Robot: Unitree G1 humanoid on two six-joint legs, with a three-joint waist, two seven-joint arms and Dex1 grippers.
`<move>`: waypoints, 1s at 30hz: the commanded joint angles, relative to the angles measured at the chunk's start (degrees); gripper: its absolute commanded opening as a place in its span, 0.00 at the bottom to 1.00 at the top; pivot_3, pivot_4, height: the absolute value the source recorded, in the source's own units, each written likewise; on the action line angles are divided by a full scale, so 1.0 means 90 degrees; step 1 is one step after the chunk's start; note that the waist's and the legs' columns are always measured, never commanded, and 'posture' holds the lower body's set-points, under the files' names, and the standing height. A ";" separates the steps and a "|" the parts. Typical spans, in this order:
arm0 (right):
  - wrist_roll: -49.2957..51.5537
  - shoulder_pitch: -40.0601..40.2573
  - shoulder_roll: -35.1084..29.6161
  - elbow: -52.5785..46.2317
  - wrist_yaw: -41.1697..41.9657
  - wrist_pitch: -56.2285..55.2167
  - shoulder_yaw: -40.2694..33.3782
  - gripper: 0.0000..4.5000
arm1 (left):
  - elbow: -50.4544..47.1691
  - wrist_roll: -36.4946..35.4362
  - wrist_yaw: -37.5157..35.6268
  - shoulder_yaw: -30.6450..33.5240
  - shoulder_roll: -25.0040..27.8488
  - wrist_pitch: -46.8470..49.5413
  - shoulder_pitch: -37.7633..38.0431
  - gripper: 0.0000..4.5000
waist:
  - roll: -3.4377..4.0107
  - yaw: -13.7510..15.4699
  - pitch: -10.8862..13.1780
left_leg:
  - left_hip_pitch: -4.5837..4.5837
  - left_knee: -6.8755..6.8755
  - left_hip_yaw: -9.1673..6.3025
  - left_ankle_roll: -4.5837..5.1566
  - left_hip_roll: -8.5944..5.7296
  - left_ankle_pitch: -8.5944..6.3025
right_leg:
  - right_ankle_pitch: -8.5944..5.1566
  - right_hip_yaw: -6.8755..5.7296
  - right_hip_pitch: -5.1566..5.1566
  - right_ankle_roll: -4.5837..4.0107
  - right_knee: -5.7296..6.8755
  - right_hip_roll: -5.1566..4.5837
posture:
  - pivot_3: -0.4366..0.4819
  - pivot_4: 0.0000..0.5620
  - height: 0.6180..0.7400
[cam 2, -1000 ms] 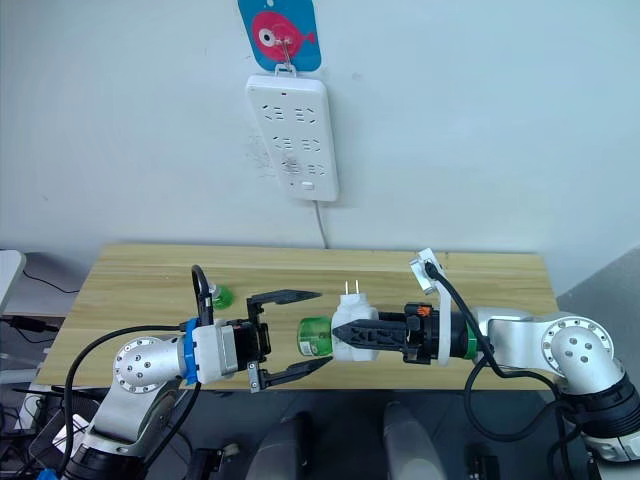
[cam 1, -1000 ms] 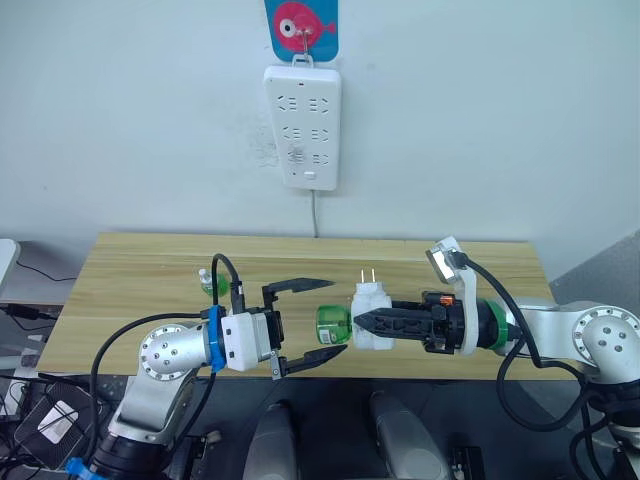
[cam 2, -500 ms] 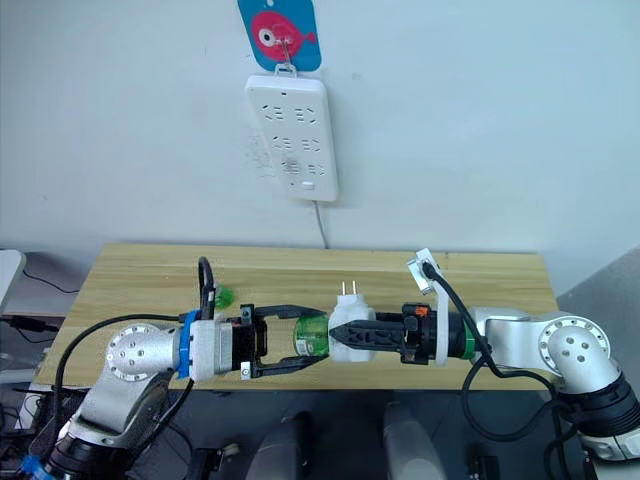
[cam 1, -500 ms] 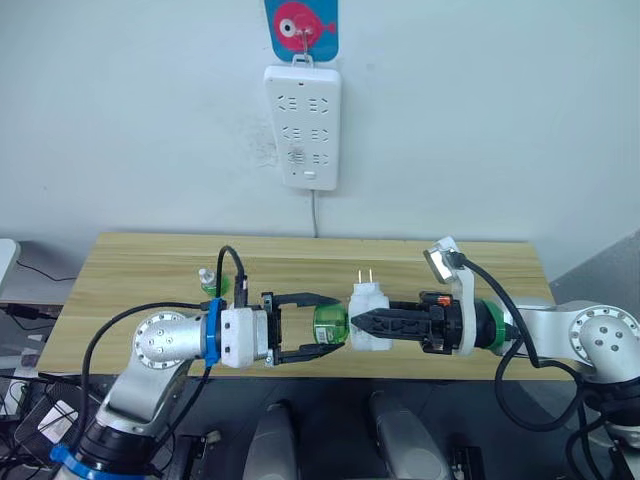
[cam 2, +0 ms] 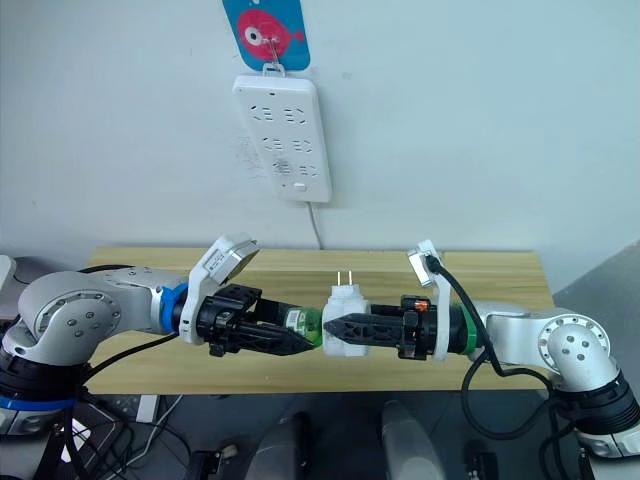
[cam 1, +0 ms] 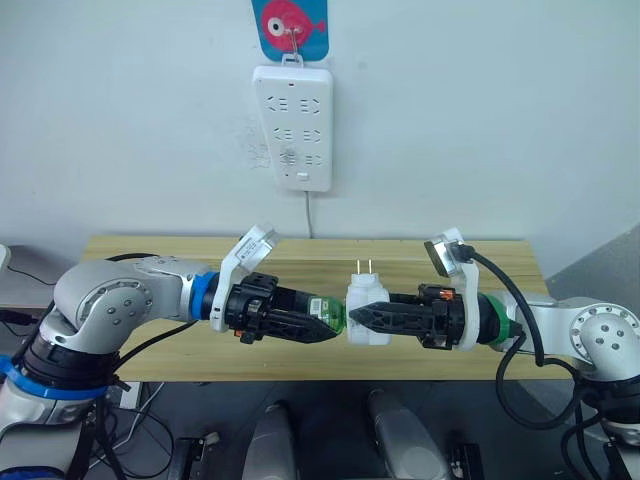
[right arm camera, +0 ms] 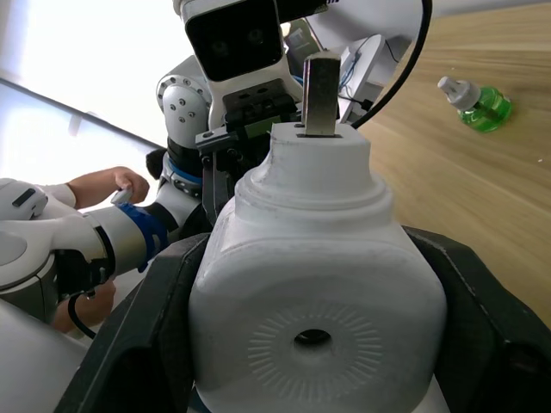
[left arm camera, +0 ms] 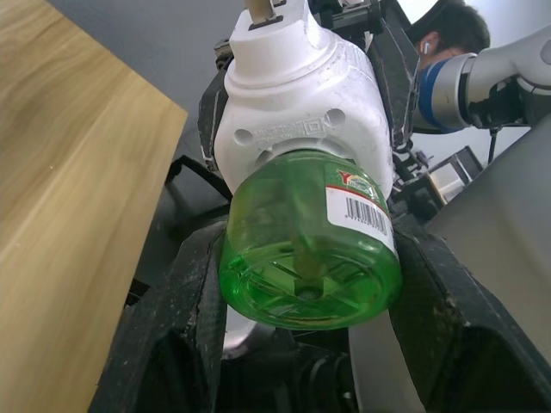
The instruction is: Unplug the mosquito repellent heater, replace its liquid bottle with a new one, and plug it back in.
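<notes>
- The mosquito repellent heater (cam 1: 366, 313) is held in mid-air above the front edge of the worktop (cam 1: 150, 262), at about the 6 o'clock area of the head views, with its two prongs pointing up.
- The heater's white body is clamped between the fingers of the right pincer (cam 1: 362, 320), which comes in from 3 o'clock.
- A green liquid bottle (left arm camera: 312, 254) is seated in the heater's left end (a barcode label is seen on it).
- That bottle is gripped at both sides by the left pincer (cam 1: 322, 327), reaching in from 9 o'clock.
- A second green bottle (right arm camera: 475, 104) with a white cap is seen standing on the worktop.
- A white power strip (cam 1: 291, 127) is hung on the wall at 12 o'clock, under a fish-pattern hook (cam 1: 290, 25).
</notes>
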 commanded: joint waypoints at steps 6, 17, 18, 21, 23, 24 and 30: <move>-0.0057 0.0074 -0.0105 -0.0046 -0.0034 0.0124 -0.0132 0.67 | -0.0745 0.0968 0.0361 0.0478 -0.0559 -0.1101 0.0617 0.67 | -0.0002 0.0050 0.0001 | -0.0001 0.0014 0.0007 -0.0001 -0.0002 0.0000 | -0.0003 0.0007 0.0004 0.0005 -0.0003 -0.0002 | 0.31 0.46 1.00; 0.0014 0.0060 -0.0053 0.0025 -0.0112 0.0179 -0.0200 0.67 | -0.0451 0.4441 -0.0664 0.0089 -0.0585 -0.5325 0.2064 1.00 | -0.0001 0.0085 0.0001 | 0.0002 0.0011 0.0019 -0.0001 0.0000 0.0000 | 0.0003 0.0018 0.0001 -0.0008 -0.0006 -0.0002 | 0.31 0.46 1.00; 0.0015 0.0062 -0.0048 0.0023 -0.0118 0.0176 -0.0200 0.67 | -0.0319 0.4637 -0.0434 0.0184 -0.0799 -0.5675 0.2173 1.00 | 0.0000 0.0104 0.0000 | 0.0001 0.0010 0.0019 -0.0001 0.0000 0.0000 | 0.0003 0.0017 0.0000 -0.0008 -0.0006 -0.0002 | 0.31 0.46 1.00; 0.0036 0.0082 -0.0035 0.0004 -0.0146 0.0162 -0.0207 0.67 | -0.0093 0.5183 -0.0570 0.0448 -0.1453 -0.7931 0.2819 1.00 | -0.0002 0.0145 0.0000 | -0.0002 0.0012 0.0023 -0.0001 0.0000 0.0000 | 0.0004 0.0019 0.0000 -0.0010 -0.0009 -0.0008 | 0.30 0.46 1.00; 0.0051 0.0101 -0.0032 -0.0011 -0.0164 0.0157 -0.0209 0.67 | -0.0091 0.5375 -0.0636 0.0463 -0.1740 -0.8931 0.2993 1.00 | -0.0002 0.0169 0.0000 | -0.0003 0.0011 0.0027 -0.0001 -0.0001 0.0000 | 0.0009 0.0020 -0.0001 -0.0018 -0.0010 -0.0012 | 0.30 0.46 1.00; 0.0060 0.0110 -0.0033 -0.0021 -0.0171 0.0155 -0.0211 0.67 | -0.0096 0.5413 -0.0653 0.0444 -0.1819 -0.9233 0.3033 1.00 | -0.0002 0.0178 0.0000 | -0.0004 0.0011 0.0026 -0.0001 -0.0001 0.0000 | 0.0009 0.0020 -0.0003 -0.0017 -0.0010 -0.0012 | 0.30 0.47 1.00; 0.0083 0.0121 -0.0050 -0.0034 -0.0194 0.0167 -0.0219 0.67 | -0.0148 0.5440 -0.0588 0.0255 -0.1926 -0.9688 0.3120 1.00 | -0.0002 0.0198 0.0000 | -0.0003 0.0020 0.0036 -0.0001 -0.0002 0.0000 | 0.0001 0.0030 0.0000 -0.0005 -0.0009 -0.0011 | 0.30 0.46 1.00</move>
